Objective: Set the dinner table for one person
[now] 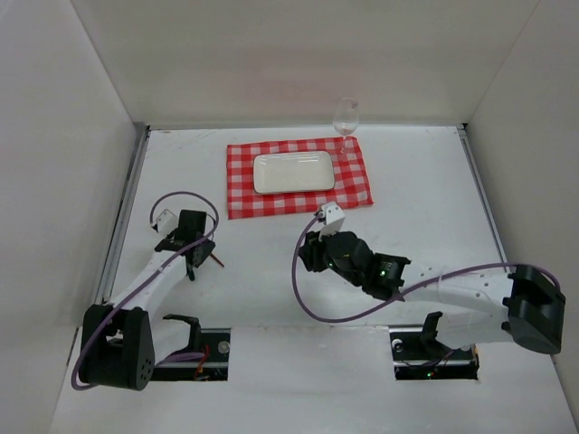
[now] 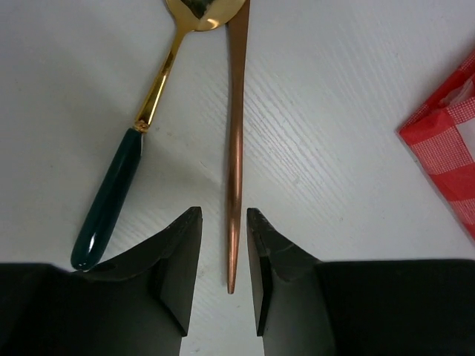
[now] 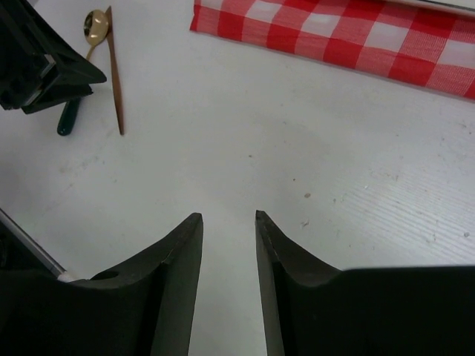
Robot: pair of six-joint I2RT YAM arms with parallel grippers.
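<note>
Dinner table (image 1: 425,208) fills the workspace as a flat white surface with metal rails along its sides and both arm bases at its near edge. At its far centre we find a red-and-white checked cloth (image 1: 242,185) carrying a white rectangular plate (image 1: 294,171). A clear stemmed glass (image 1: 346,116) stands upright at the cloth's far right corner. Off the cloth's near left corner lie a copper-coloured utensil (image 2: 236,148) and a spoon (image 2: 111,200) with a gold bowl and dark green handle, close together at their far ends and splayed apart toward the arm. The left gripper (image 2: 224,215) straddles the copper handle's near end, jaws parted with a sliver of white showing on each side, so we read it as released. The right gripper (image 3: 226,216) is over bare surface in front of the cloth, jaws apart and grasping nothing.
</note>
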